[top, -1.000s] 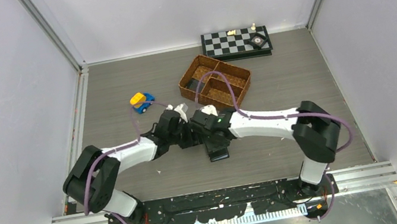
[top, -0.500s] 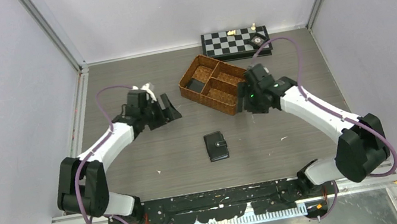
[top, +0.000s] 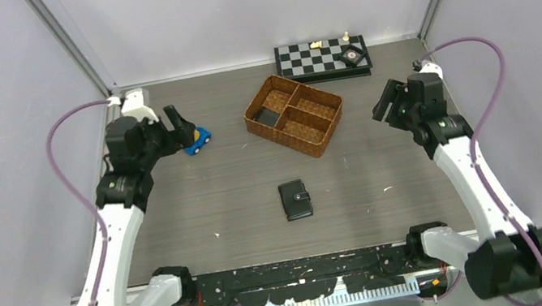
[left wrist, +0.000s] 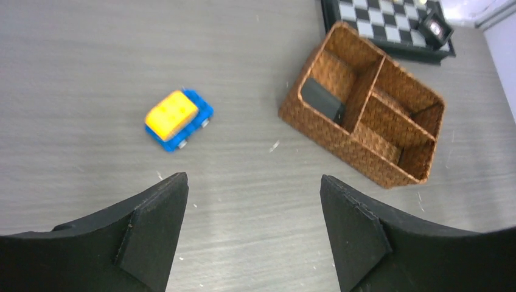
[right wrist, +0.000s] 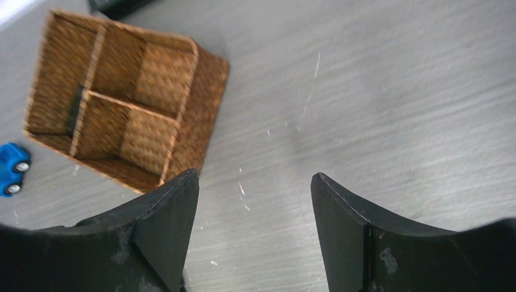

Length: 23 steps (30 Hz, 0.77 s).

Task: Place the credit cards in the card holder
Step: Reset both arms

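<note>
Task is looking all but finished: card holder (top: 296, 199) is lying shut on the table (top: 202, 205) between the arms, well apart from both grippers; no loose credit cards are showing, though a dark flat piece (left wrist: 322, 100) is leaning in one compartment of the wicker basket (left wrist: 341, 137), card or not cannot be told. Against a second ago, when both arms were crowding over the holder, left gripper (left wrist: 249, 182) and right gripper (right wrist: 254, 176) are now hanging far out sideways, jaws spread wide and empty.
</note>
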### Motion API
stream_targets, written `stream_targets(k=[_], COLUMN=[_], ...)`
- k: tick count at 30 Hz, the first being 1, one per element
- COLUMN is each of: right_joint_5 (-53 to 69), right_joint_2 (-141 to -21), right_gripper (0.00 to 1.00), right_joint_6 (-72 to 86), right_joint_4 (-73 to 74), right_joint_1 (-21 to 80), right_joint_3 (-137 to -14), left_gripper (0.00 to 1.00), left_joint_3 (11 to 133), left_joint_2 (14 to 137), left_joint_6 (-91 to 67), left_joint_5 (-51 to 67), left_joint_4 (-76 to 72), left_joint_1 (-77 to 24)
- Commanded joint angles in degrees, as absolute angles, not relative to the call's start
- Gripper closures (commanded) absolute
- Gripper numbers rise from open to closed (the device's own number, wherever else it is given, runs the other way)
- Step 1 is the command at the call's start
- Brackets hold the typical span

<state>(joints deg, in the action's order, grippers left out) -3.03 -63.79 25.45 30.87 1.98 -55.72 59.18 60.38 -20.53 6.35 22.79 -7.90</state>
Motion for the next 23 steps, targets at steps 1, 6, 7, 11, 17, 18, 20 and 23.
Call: stream_targets(k=[1, 6, 7, 11, 17, 18, 20, 23], right_joint_5=[-7.85, -7.65, -7.79, -8.61, -7.53, -7.41, -7.45, -7.18], right_joint_2=[-54.71, -41.90, -39.66, -36.99, -39.61, -39.49, -39.31, -39.04], right_gripper=[0.27, 0.26, 0.25, 0.23, 0.23, 0.23, 0.23, 0.23], right_joint_6=[21.31, 17.31, 17.07, 16.55, 16.57, 16.67, 16.87, 17.19], right_joint_4=[19.92, 5.14, 2.73, 2.03, 4.42, 4.41, 4.50, 4.44], right_joint_1=[1.77, 1.80, 1.84, 1.83, 1.87, 1.82, 1.85, 1.84], right_joint_3=[-51.81, -39.21, -37.08, -35.38, -37.41, -37.37, -37.35, -37.35], left_gripper=[0.18, 0.18, 0.17, 0.13, 0.11, 0.11, 0.11, 0.08], left_joint_3=[60.99, 55.93, 54.26, 51.42, 51.60, 51.71, 52.06, 52.69], left_joint_2=[54.16, 47.77, 46.52, 44.16, 44.10, 44.16, 44.51, 45.26], left_joint_6=[-13.12, -10.91, -11.02, -11.11, -11.07, -10.92, -10.40, -10.09], left_joint_5=[0.75, -1.95, -1.86, -0.92, -0.55, -0.32, -0.26, -0.26], left_joint_4=[25.55, 22.87, 21.57, 20.00, 20.30, 20.42, 20.93, 21.82], left_joint_1=[-8.00, -8.00, -8.00, -8.00, -8.00, -8.00, -8.00, -8.00])
